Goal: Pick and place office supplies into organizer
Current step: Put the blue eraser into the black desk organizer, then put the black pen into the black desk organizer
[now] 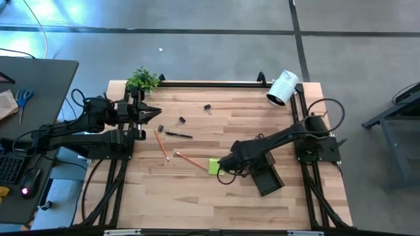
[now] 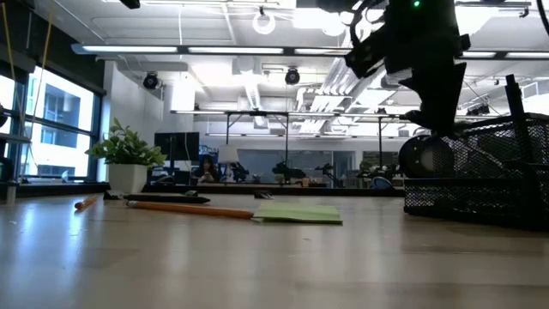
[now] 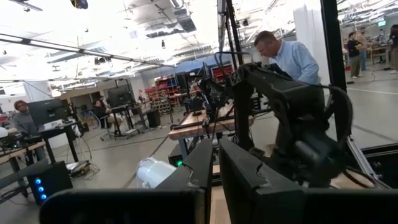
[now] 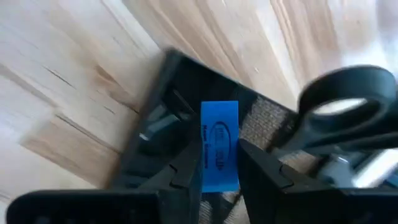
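The right gripper (image 4: 217,165) is hanging directly over the organizer (image 1: 266,178), its jaws pinching a small blue piece (image 4: 219,146) that is standing on end between them, long axis running from the wrist out toward the organizer's tray below. Grey-handled scissors (image 4: 348,121) are already sitting in the organizer, handle loops sticking up out of the cup section, so I judge the job as partly done. Still waiting on the table (image 1: 197,203): a lime-green sticky-note pad (image 1: 214,166) lying flat just beside the organizer; an orange pencil (image 1: 191,161) touching or nearly touching the pad's far edge, its long axis slanting away from the organizer; a second pencil (image 1: 161,145) farther off, lying at a steeper angle; a dark pen (image 1: 178,134) beyond that, lying nearly crosswise; and three tiny black clips (image 1: 207,107). The left gripper (image 1: 152,113) is waiting well apart from the organizer, its jaws nearly closed and holding nothing.
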